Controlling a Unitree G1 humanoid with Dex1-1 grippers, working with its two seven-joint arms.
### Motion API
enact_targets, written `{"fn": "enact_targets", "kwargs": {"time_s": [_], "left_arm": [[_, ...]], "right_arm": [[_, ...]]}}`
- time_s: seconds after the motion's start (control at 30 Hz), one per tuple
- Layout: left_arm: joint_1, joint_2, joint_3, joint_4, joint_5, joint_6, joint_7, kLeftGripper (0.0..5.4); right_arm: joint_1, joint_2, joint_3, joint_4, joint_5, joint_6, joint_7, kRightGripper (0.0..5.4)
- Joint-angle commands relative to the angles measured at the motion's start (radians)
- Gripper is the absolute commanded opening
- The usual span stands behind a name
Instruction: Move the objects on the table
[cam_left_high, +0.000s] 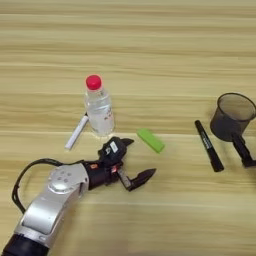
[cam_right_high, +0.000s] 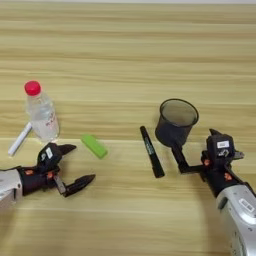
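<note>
Left gripper jaws apart, bottle label perhaps printed, unreadable

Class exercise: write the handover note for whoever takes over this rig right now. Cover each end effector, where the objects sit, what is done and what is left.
Left end effector: open, holding nothing, low over the table, just in front of the bottle and beside the green block.
Right end effector: at the dark mesh cup, one finger above the table near it; grip unclear.
White marker: lying left of the bottle.
Black marker: lying left of the cup.
Done: nothing visibly grasped by the left.
Left: bottle, block and both markers remain on the table.
</note>
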Motion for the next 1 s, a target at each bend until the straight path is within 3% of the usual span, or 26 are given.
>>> {"fn": "enact_targets", "kwargs": {"time_s": [0.03,0.27,0.4,0.47,0.73,1.0], "left_arm": [[0.044,0.04,0.061,-0.045,-0.026,0.019,0.014,5.4],[0.099,0.074,0.146,-0.058,-0.051,0.027,0.03,5.4],[0.101,0.084,0.165,-0.037,-0.047,0.024,0.043,5.4],[0.093,0.08,0.177,-0.021,-0.043,0.019,0.056,5.4],[0.073,0.055,0.205,-0.005,-0.044,0.0,0.102,5.4],[0.045,0.018,0.246,0.01,-0.064,-0.034,0.145,5.4]], "right_arm": [[0.004,-0.002,0.022,-0.022,0.005,0.019,0.017,5.38],[0.028,-0.02,0.112,-0.071,0.001,0.039,0.079,5.38],[0.045,-0.027,0.134,-0.097,0.026,0.083,0.1,5.38],[0.049,-0.037,0.172,-0.107,0.005,0.083,0.118,5.38],[-0.097,-0.003,0.301,-0.003,-0.109,0.015,0.11,5.38],[-0.212,0.034,0.426,0.184,-0.251,-0.106,0.102,5.38]]}}
